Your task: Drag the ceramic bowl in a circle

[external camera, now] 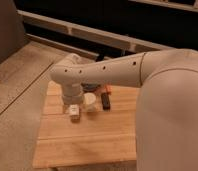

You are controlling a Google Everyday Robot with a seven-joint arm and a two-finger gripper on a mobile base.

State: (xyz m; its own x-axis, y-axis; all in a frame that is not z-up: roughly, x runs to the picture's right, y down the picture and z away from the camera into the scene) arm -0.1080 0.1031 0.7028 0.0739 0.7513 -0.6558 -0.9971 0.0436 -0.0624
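Note:
My white arm reaches from the right across the wooden table (87,140) and bends down at its left part. The gripper (74,111) hangs at the end of the wrist, well above the table's back left part. A small white cup (91,103) shows right beside it, on its right. The ceramic bowl does not show plainly. A dark patch (90,89) sits just under the arm behind the cup, and I cannot tell if that is the bowl.
A small dark object (106,102) with an orange piece (108,90) behind it lies right of the cup. The table's left edge drops to a speckled floor (17,85). A pale railing (92,37) runs along the back.

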